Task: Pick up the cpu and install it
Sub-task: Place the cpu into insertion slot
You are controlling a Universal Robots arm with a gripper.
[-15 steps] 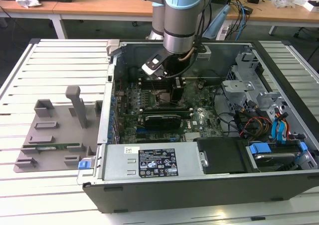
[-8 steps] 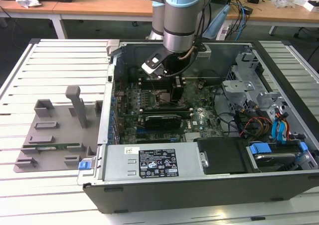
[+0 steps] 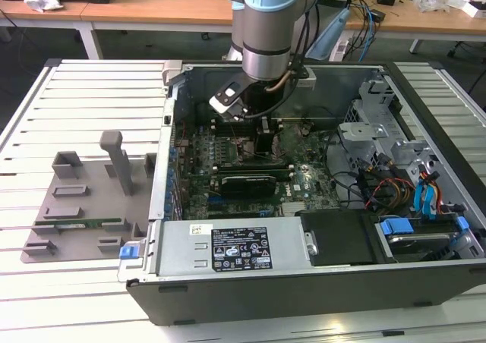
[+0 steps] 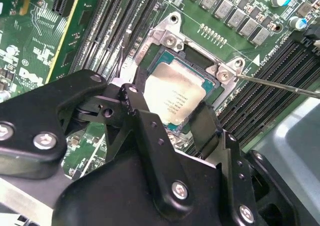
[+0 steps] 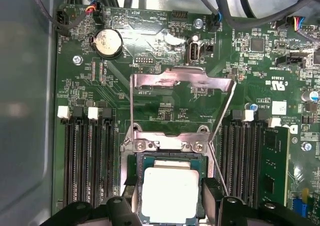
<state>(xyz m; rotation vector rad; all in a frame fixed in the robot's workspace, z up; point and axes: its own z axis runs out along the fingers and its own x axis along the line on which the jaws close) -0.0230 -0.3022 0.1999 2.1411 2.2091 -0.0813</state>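
Cpu point(image 5: 170, 193) — square, dull silver lid, green rim — in socket point(image 5: 165, 157).

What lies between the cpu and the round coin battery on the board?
In the first wrist view, the flipped-open metal frame lies between cpu and battery.

One cpu point(image 5: 170, 193) — one coin battery point(image 5: 108, 41), one hinged metal frame point(image 5: 180, 83).

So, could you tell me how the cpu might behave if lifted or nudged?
The cpu looks flat and rigid, so probably stiff, never rolling. Its smooth metal top may be slippery. Framed by the socket, it likely resists sideways nudges.
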